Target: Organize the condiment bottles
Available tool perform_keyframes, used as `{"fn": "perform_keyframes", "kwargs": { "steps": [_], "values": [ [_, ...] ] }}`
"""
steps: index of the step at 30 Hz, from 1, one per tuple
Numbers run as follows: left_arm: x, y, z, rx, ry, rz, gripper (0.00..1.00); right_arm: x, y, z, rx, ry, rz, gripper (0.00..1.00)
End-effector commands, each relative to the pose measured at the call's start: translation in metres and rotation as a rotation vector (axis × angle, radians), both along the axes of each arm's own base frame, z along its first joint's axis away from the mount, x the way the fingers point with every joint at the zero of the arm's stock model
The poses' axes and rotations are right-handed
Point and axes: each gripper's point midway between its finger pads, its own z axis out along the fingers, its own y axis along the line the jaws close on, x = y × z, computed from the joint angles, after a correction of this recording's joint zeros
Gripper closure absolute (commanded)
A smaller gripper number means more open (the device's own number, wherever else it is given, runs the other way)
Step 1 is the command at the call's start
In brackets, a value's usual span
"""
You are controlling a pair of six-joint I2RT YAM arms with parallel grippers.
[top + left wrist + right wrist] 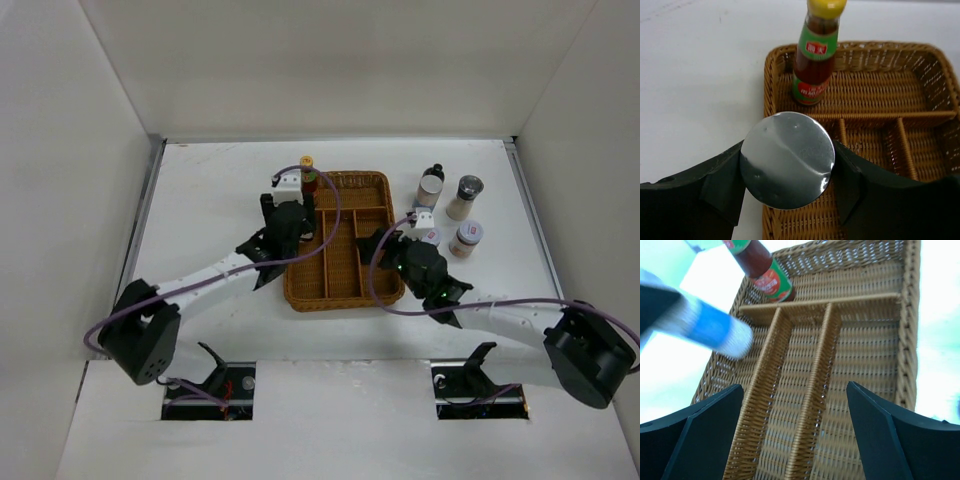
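My left gripper (787, 165) is shut on a silver-lidded cylinder (787, 159), one finger pressed against each side of its lid, above the left edge of the brown wicker tray (935, 65). In the top view the left gripper (296, 230) hides that cylinder. In the right wrist view the cylinder (715, 330) is a blurred white and blue shape. The red sauce bottle (815, 55) with a yellow cap stands upright in the tray's far left corner (308, 175). My right gripper (795, 435) is open with nothing between its fingers, over the tray's long compartments (385, 245).
Right of the tray (340, 275) stand a dark black-capped bottle (433, 173), a white silver-lidded cylinder (429, 190), a beige shaker (465, 197) and two short red-labelled jars (466, 238) (430, 237). White walls enclose the table on three sides.
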Motion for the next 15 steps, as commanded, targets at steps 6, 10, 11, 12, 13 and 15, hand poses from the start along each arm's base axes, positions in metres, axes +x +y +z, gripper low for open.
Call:
{"fn": "perform_keyframes", "kwargs": {
  "steps": [6, 10, 11, 12, 13, 15],
  "values": [
    [0.030, -0.032, 0.014, -0.104, -0.106, -0.027, 0.67, 0.005, -0.009, 0.031, 0.086, -0.077, -0.043, 0.06],
    [0.023, -0.036, -0.002, -0.081, -0.080, -0.030, 0.36, 0.008, -0.022, 0.035, 0.082, -0.091, -0.100, 0.02],
    [0.021, -0.036, -0.002, -0.078, -0.082, -0.029, 0.30, 0.009, -0.027, 0.036, 0.076, -0.093, -0.121, 0.01],
    [0.019, -0.034, -0.003, -0.076, -0.082, -0.025, 0.24, 0.009, -0.032, 0.038, 0.072, -0.094, -0.139, 0.00],
    [0.018, -0.033, -0.002, -0.076, -0.084, -0.022, 0.20, 0.010, -0.036, 0.041, 0.068, -0.096, -0.158, 0.00],
    [0.015, -0.030, 0.000, -0.083, -0.089, -0.021, 0.13, 0.011, -0.049, 0.047, 0.054, -0.097, -0.214, 0.00]
  ]
}}
